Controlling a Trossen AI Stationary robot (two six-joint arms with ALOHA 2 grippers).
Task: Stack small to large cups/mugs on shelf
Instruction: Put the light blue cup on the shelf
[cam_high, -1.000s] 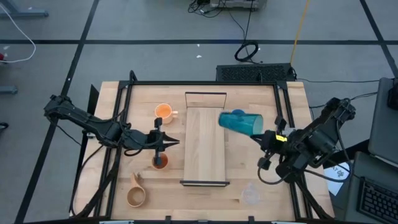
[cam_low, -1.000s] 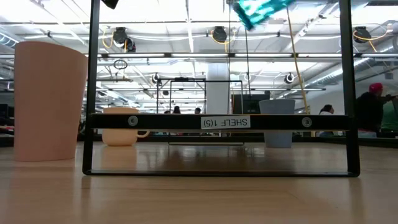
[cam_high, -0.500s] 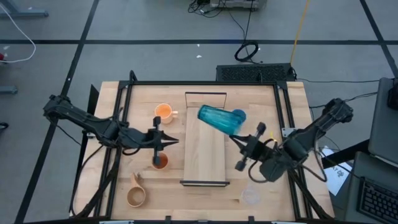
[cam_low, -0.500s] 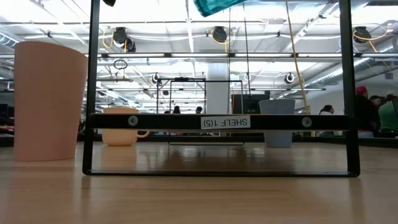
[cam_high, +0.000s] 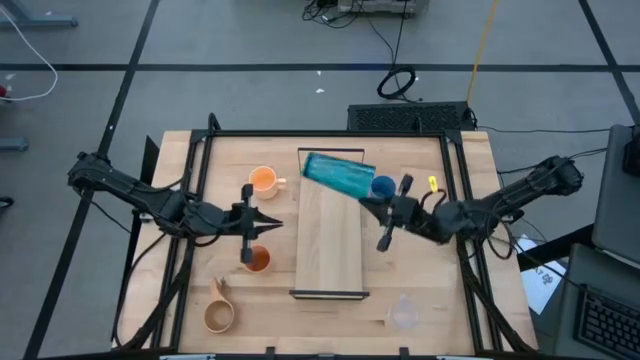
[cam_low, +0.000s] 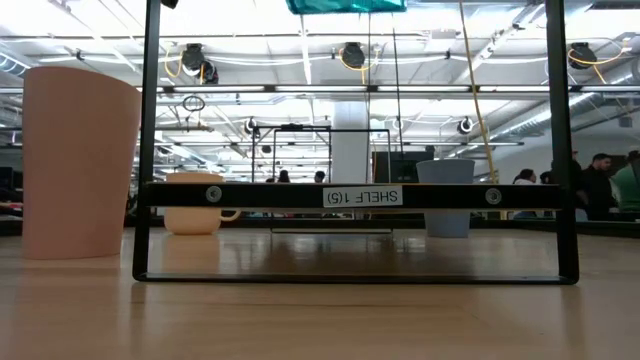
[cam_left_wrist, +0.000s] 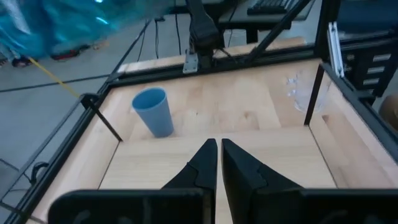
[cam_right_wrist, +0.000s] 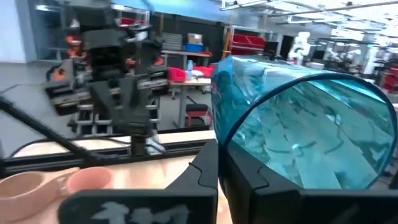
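My right gripper (cam_high: 366, 203) is shut on the tall teal tumbler (cam_high: 338, 175), which is in the air on its side above the far end of the shelf (cam_high: 330, 250); the low view shows only its underside (cam_low: 345, 5). The blue cup (cam_high: 384, 186) stands right of the shelf, the orange handled mug (cam_high: 263, 180) left of it. Left of the shelf, my left gripper (cam_high: 272, 222) hovers shut and empty above the small orange cup (cam_high: 257, 260). The wooden mug (cam_high: 220, 315) and the clear cup (cam_high: 403, 314) stand near the front edge. My right gripper pinches the tumbler's wall at the rim (cam_right_wrist: 219, 134) of the end nearest the arm. One finger (cam_right_wrist: 249, 180) seems to be inside the mouth and the other outside. The fingers come level from the table's right. The tumbler lies nearly level, lifted clear of the shelf.
Black frame rails (cam_high: 200, 200) run along the table's left, far and right sides. The shelf's black end frame (cam_low: 350, 195) crosses the low view. My left arm (cam_right_wrist: 118, 81) shows across the table in the right wrist view.
My right gripper has swung toward the table's left and far edges while its wrist turned, carrying the teal tumbler from right of the shelf to above its far end. The tumbler has stayed on its side.
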